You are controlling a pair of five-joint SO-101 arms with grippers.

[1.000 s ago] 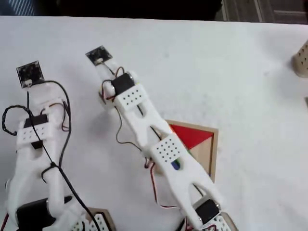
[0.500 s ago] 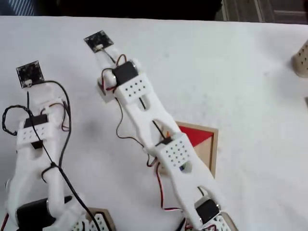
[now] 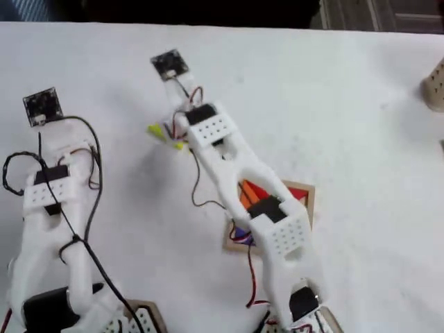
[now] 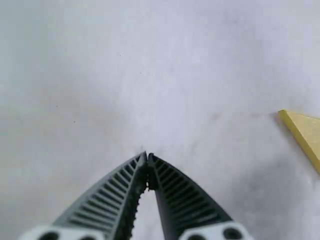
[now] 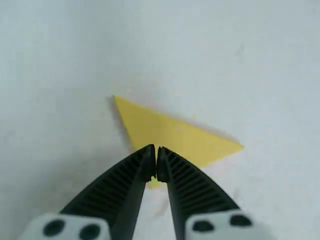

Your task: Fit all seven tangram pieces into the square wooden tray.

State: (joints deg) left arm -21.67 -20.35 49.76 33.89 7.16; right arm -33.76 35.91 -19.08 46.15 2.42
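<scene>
A yellow triangle (image 5: 170,131) lies flat on the white table. My right gripper (image 5: 154,150) is shut, its tips over the triangle's near edge with nothing between them. In the high view the yellow triangle (image 3: 161,132) pokes out beside the right arm's wrist (image 3: 208,128). The square wooden tray (image 3: 309,200) sits under that arm's elbow, with red (image 3: 297,193), orange (image 3: 245,195) and blue (image 3: 239,234) pieces showing in it. My left gripper (image 4: 147,158) is shut over bare table, and a corner of the yellow triangle (image 4: 303,133) shows off to its side.
The left arm (image 3: 48,194) with its black cable stands at the table's left. A tan perforated object (image 3: 435,86) sits at the right edge. White table stretches open toward the far side and right.
The right arm has swung rightward, uncovering the yellow triangle beside its wrist. Its elbow now covers less of the tray. The left arm has not moved.
</scene>
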